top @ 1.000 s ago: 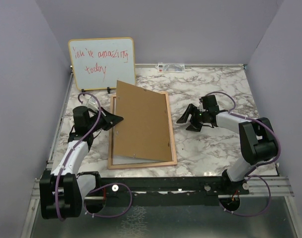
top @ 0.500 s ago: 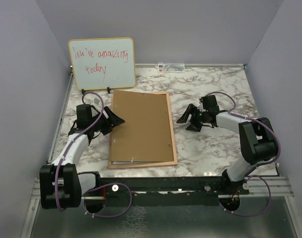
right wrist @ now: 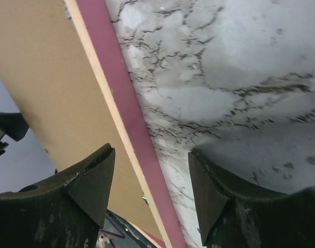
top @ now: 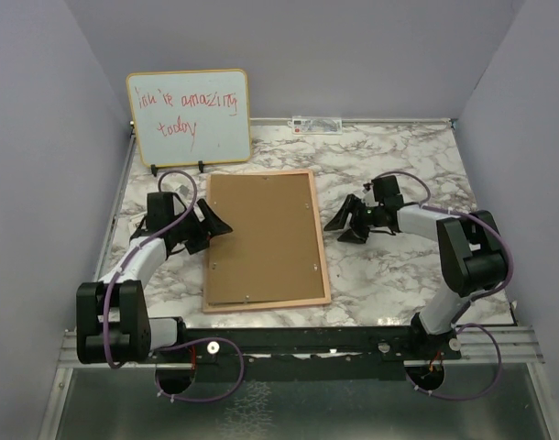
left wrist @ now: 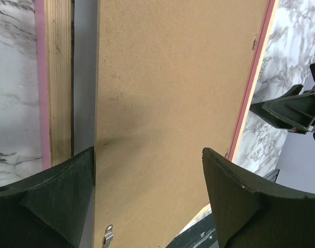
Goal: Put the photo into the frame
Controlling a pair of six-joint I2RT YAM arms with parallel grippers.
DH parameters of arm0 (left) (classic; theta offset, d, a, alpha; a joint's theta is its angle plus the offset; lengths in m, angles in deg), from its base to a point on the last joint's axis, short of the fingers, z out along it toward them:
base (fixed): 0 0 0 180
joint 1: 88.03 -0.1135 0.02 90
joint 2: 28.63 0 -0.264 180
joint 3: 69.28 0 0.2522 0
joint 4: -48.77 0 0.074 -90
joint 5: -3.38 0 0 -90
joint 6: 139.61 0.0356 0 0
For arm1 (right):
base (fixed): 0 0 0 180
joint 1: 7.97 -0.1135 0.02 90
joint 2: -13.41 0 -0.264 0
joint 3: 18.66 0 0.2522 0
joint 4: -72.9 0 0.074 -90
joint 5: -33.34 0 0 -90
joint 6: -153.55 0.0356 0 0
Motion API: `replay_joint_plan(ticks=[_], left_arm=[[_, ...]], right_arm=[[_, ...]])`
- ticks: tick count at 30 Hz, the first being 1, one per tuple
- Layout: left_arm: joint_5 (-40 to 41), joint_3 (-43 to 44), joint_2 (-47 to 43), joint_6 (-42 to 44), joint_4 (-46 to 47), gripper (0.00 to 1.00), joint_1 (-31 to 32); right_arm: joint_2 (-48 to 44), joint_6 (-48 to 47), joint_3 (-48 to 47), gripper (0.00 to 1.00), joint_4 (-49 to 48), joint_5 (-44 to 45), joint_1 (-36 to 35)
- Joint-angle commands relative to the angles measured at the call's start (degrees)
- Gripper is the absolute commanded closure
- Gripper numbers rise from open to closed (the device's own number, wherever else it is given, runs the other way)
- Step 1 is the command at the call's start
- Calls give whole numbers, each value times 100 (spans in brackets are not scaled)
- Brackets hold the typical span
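Holding two claws wide, gripping nothing: left claw (top: 215,223) at the left edge of one frame (top: 322,252), right claw (top: 339,229) near its right. Lying flat on the desk (top: 389,156), one brown backing board (top: 261,238) inside.

The top external camera sits high above and behind the arm bases, looking down and forward from afar over the whole white marble-patterned table (top: 399,266), where the large rectangular frame (top: 264,236) with thin pinkish light-wood border lies brown backing upward. The left wrist camera looks from close by, between the black fingers (left wrist: 54,191) of the left gripper (left wrist: 147,155), across that backing to the frame's right border and the right gripper (left wrist: 289,107) beyond. The right wrist camera, even closer, looks between its own fingers onto the same right border and marble, a strip all three views share.
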Motion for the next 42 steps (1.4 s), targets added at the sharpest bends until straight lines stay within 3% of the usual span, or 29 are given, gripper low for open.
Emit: replay_joint_plan(ticks=[1,10,24,31,37,40,42], left_arm=[[-369,238,297,77,84,19,122],[737,1076,341,629,-1380,12,158],[1009,954,715,725,-1458,11,170],[1788,702,596,801,-1569,14,176],[1780,541,310,576,-1644,13,194],[1783,454,317,386,-1648,15,195],[1803,392,314,258,-1645,22,202]], right_arm=[[438,-329,-206,36,363,-396,-105],[492,-260,-284,36,448,-274,-237],[556,-401,-382,35,571,-177,-291],[74,-595,-297,34,511,309,-470],[-1144,-795,-246,35,362,1048,-1077],[-1175,-961,-514,36,424,943,-1683],[-984,-1024,-756,37,535,916,-2172]])
